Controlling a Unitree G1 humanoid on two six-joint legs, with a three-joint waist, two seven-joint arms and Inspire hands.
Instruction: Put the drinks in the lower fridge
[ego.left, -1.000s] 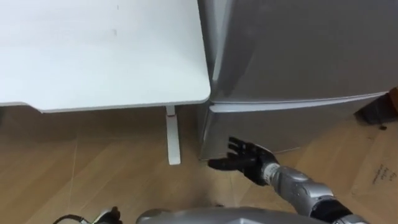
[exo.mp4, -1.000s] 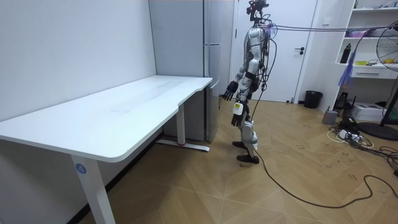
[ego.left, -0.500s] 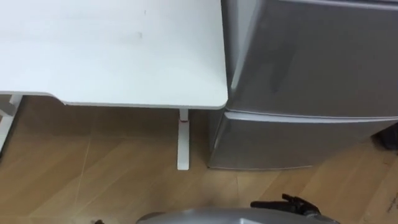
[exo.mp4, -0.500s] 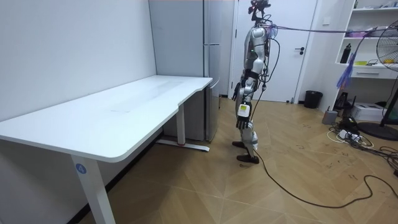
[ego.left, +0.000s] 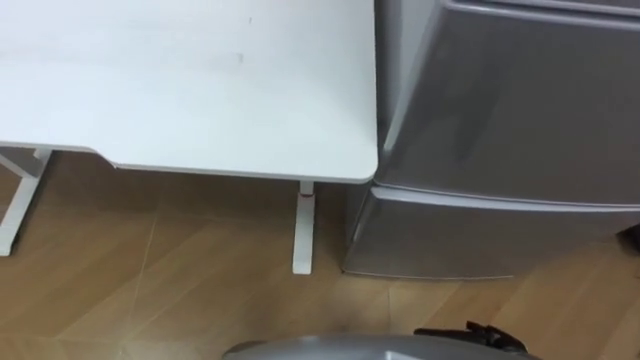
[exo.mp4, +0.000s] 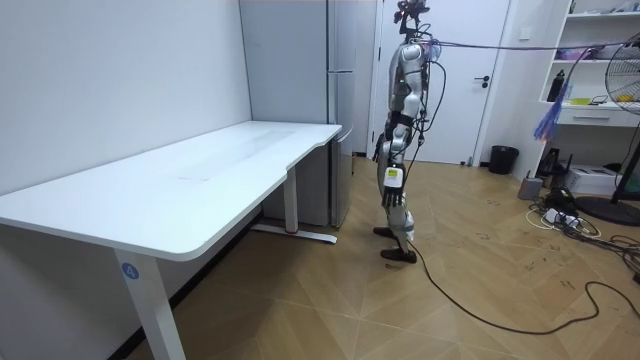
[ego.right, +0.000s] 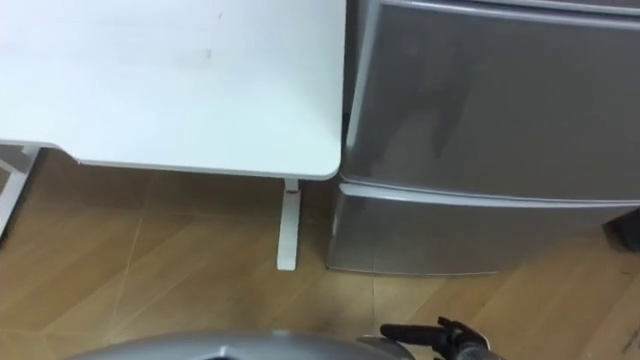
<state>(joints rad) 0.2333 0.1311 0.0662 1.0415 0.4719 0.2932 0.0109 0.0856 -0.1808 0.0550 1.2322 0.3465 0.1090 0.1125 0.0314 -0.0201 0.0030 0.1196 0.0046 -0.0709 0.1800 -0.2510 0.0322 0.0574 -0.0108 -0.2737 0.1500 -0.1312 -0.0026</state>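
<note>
Plainly stands close before the fridge (ego.left: 520, 90), which fills the right of the frame with its doors shut. Faces the lower fridge door (ego.left: 480, 235) at centre right, closed under the upper one. Has the white surface (ego.left: 190, 80) at upper left, bare, its rounded corner just beside the fridge's side. Cannot tell where the drinks are. Holds the right hand (ego.right: 450, 338) low at the bottom edge, right of centre, well short of the door, with nothing seen in it. Cannot tell how far open.

Could go wrong in three ways, judging from this. Might swing the lower door into the legs by standing this near. Might catch the door on the surface corner if hinged on the far side. Might tip forward in bending down to so low a door.
</note>
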